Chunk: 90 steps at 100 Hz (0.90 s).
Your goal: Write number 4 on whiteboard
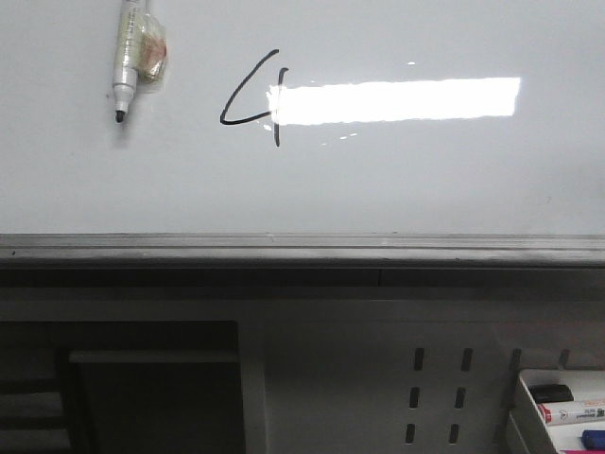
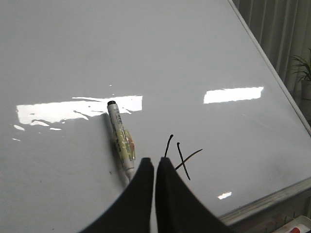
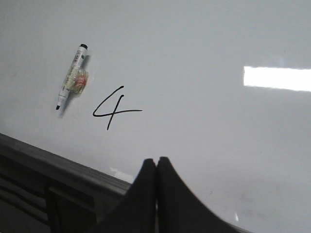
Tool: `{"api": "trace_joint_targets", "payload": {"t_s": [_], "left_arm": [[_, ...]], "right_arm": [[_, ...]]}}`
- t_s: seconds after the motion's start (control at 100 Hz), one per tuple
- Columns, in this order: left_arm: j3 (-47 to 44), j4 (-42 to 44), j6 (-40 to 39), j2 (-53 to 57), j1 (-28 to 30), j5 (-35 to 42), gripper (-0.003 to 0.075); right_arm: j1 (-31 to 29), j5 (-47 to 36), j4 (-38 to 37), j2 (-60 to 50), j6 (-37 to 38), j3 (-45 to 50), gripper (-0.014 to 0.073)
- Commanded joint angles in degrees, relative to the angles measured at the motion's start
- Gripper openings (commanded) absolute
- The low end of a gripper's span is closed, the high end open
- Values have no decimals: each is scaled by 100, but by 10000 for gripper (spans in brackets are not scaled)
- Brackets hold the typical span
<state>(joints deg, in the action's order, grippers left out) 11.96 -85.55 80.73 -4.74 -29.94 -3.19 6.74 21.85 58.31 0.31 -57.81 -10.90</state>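
The whiteboard (image 1: 397,180) fills the upper front view, with a grey metal ledge (image 1: 302,248) along its near edge. The number 4 (image 1: 253,102) is drawn on it in thin black strokes, beside a bright light reflection. It also shows in the left wrist view (image 2: 180,158) and the right wrist view (image 3: 114,109). A white marker with a black tip (image 1: 128,59) lies on the board left of the 4, apart from both grippers. My left gripper (image 2: 155,162) is shut and empty, near the marker's tip. My right gripper (image 3: 156,161) is shut and empty over the board's near edge.
A perforated grey panel (image 1: 435,388) stands below the ledge. A white tray (image 1: 558,407) with spare markers sits at the lower right. A dark opening (image 1: 142,388) lies at the lower left. A plant (image 2: 302,73) stands beyond the board's edge.
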Motion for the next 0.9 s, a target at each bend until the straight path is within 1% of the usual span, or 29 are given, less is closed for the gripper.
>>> {"api": "trace_joint_targets", "payload": {"t_s": [0.0,0.21,0.24,0.28,0.31,0.35,0.36,0.38,0.4,0.41,0.43,0.44,0.45,0.47,0.5,0.55,0.62,0.7,0.78,0.89], "left_arm": [[142,-77,-26,-57,4,36,-20],[142,-77,-26,-57,4,36,-20],[142,48,-26,-57,4,36,-20],[142,463,-175,-57,4,58,-20],[142,841,-451,-57,15,85,-20],[142,1596,-1194,-68,57,161,-20],[142,1895,-1348,-68,82,188,-20],[131,2386,-1993,-88,132,231,-20],[118,2716,-2326,-97,192,243,-20],[117,3042,-2657,-98,214,243,-20],[99,3519,-2986,-111,289,257,-20],[91,3674,-3304,-111,316,272,-20],[74,3826,-3460,-122,371,272,-20],[55,4413,-4054,-120,464,272,-20],[20,4947,-4469,-120,591,272,-20],[-67,5742,-5374,-120,856,249,-20],[-146,6588,-6142,-77,1139,240,-20],[-256,7330,-6713,38,1450,272,-20],[-430,7754,-7082,183,1666,416,-20],[-743,8021,-7440,391,1885,593,-20]], "right_arm": [[-27,-287,144,64,-29,-137,-53],[-27,-287,144,64,-29,-137,-53],[-27,-287,144,64,-29,-137,-53],[-27,-287,144,64,-29,-137,-53],[-27,-287,144,64,-29,-137,-53],[-27,-287,144,64,-29,-137,-53],[-27,-287,144,64,-29,-137,-53],[-27,-287,144,64,-29,-137,-53],[-27,-287,144,64,-29,-137,-53],[-27,-287,144,64,-29,-137,-53],[-27,-287,144,64,-29,-137,-53],[-27,-287,144,64,-29,-137,-53],[-27,-287,144,64,-29,-137,-53],[-27,-287,144,64,-29,-137,-53],[-27,-287,144,64,-29,-137,-53],[-27,-287,144,64,-29,-137,-53],[-27,-287,144,64,-29,-137,-53],[-27,-287,144,64,-29,-137,-53],[-27,-287,144,64,-29,-137,-53],[-27,-287,144,64,-29,-137,-53]]}}
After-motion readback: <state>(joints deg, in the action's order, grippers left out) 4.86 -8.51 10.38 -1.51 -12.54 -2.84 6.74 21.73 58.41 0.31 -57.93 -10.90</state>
